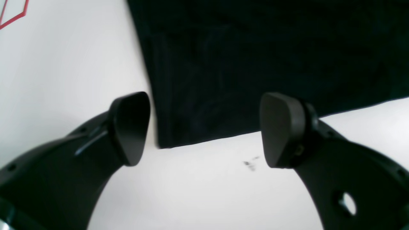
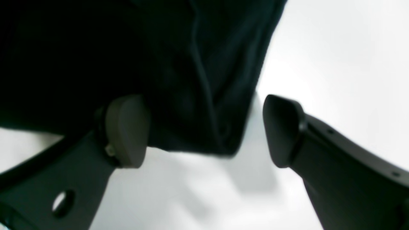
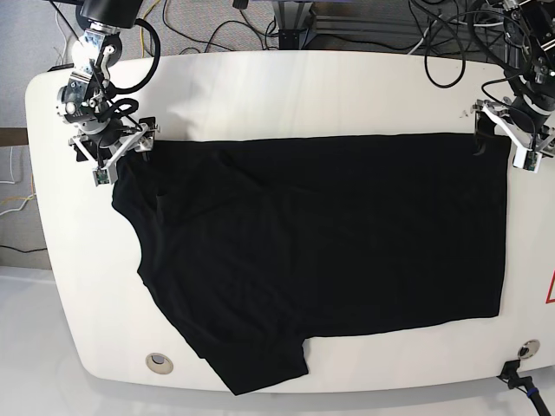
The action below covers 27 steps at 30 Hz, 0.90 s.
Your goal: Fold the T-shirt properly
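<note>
Pincers left (image 1: 204,129) and right (image 2: 204,131) gape over T-shirt (image 3: 347,243) corners.

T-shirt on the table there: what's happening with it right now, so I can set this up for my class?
A black T-shirt lies spread on the white table, not yet folded, one sleeve reaching toward the near edge. The two arms sit at its far corners. The left gripper is open with a shirt corner lying between its fingers, and the right gripper is open around another corner. Neither has closed on the cloth.

White table (image 3: 347,87), cables (image 3: 260,26) behind it, perhaps smudges (image 1: 250,164).
</note>
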Motion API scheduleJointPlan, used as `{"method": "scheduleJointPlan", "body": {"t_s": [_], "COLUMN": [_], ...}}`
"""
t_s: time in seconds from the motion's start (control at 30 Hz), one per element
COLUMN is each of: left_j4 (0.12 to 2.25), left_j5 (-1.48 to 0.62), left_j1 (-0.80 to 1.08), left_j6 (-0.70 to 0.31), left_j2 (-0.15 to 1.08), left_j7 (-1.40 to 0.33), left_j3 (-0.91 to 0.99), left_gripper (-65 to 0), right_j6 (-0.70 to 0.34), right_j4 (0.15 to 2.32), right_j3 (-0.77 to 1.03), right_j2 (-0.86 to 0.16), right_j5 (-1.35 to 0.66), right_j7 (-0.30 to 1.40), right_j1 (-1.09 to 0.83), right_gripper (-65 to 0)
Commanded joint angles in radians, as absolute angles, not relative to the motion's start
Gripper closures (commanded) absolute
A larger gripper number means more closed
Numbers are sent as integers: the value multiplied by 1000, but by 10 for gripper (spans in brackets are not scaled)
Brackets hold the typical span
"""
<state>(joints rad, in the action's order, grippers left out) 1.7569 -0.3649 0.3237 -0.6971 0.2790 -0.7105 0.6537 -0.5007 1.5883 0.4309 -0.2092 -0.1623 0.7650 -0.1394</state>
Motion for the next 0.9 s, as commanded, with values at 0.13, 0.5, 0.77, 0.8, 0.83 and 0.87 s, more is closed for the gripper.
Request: {"method": "scheduleJointPlan", "body": {"t_s": [0.13, 0.5, 0.77, 0.8, 0.83, 0.87], "left_j4": [1778, 1693, 1532, 1506, 1478, 1451], "left_j5": [-315, -312, -314, -314, -314, -314], "left_j1": [315, 274, 254, 249, 248, 246], "left_j6": [-698, -698, -698, -698, -698, -698], "left_j2": [278, 278, 280, 280, 280, 282], "left_j7": [-687, -687, -645, -633, -630, -628], "left_j3": [657, 654, 653, 653, 653, 651], "left_gripper": [-509, -509, -511, -511, -511, -511], "right_j6": [-507, -509, -512, -512, -512, -512], "right_j4": [1481, 1466, 1466, 1466, 1466, 1466], "right_j3": [437, 433, 432, 432, 432, 432], "right_j2": [-229, -222, -222, -220, -220, -220], "right_j5": [-171, -174, -174, -174, -174, -174], "right_j7": [644, 648, 648, 648, 648, 648], "right_j1": [-111, -111, -127, -127, -127, -127], "right_gripper": [-517, 0, 0, 0, 0, 0]}}
